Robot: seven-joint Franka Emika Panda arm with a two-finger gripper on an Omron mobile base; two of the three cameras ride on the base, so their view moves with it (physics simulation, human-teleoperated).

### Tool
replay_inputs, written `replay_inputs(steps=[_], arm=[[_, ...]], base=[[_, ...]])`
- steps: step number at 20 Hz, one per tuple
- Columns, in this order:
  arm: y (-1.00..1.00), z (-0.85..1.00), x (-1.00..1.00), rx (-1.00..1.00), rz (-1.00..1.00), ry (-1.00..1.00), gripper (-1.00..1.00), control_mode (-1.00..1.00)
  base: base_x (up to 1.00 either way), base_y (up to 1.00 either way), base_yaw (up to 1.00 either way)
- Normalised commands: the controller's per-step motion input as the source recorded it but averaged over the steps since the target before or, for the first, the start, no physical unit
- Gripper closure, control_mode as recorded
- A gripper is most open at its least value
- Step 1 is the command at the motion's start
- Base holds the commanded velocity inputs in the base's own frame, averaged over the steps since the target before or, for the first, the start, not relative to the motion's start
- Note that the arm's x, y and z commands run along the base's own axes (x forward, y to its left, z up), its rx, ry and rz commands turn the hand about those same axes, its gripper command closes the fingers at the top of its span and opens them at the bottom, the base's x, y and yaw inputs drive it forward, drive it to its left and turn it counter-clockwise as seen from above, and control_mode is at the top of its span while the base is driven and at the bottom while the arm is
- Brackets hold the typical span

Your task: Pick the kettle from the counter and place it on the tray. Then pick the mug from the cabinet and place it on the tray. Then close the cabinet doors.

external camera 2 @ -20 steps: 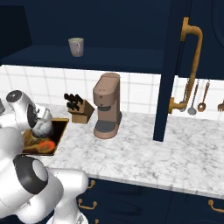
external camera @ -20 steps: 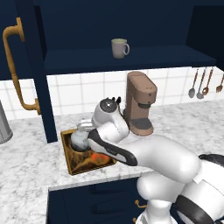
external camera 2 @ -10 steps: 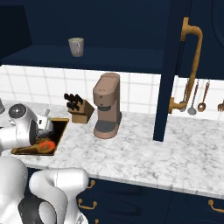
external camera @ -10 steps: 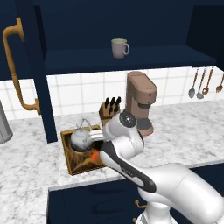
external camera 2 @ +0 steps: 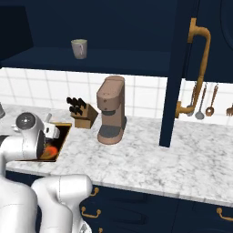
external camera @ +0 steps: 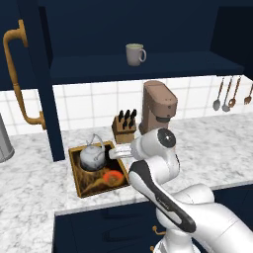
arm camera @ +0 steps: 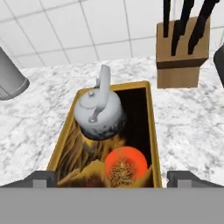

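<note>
- Hand view: the small round silver-grey metal kettle (arm camera: 98, 113) with the thin wire handle is seen sitting inside the dark brown tray (arm camera: 151, 131) with the golden-wood rim, at the end of the tray nearest the tiled wall.
- The first job, kettle onto tray, looks done.
- The tray is seen lying on the white-and-grey marbled stone counter (external camera: 29, 183), just in front of the wooden knife block (external camera: 124, 127).
- The small beige-grey mug (external camera: 135, 54) is seen high above the tray, standing upright on the navy shelf of the dark navy wall cabinet (external camera: 148, 66). It has not been fetched yet.
- The tall navy cabinet doors (external camera 2: 182, 68) with the curved gold handles are seen wide open. They have not been shut yet.
- So one job looks finished and two are left.
- The white arm's gripper (external camera: 114, 153) is seen just beside the kettle, over the tray, and does not seem to touch it.
- The two dark finger tips (arm camera: 43, 178) are spread wide apart in the hand view, and nothing is held between them.
</note>
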Motion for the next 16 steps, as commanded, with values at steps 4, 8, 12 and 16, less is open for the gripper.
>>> replay_inputs(steps=[4,8,12,16], arm=[[-0.20,0.61,-0.08,0.00,-0.03,-0.01,-1.00,-1.00],[-0.16,0.70,-0.09,0.00,0.00,0.04,-1.00,-1.00],[-0.02,0.72,-0.07,-0.05,-0.01,0.08,-1.00,-1.00],[-0.06,0.71,-0.11,-0.03,0.00,0.02,-1.00,-1.00]], base=[[0.00,0.00,0.00],[0.00,0.00,0.00],[0.00,0.00,0.00],[0.00,0.00,0.00]])
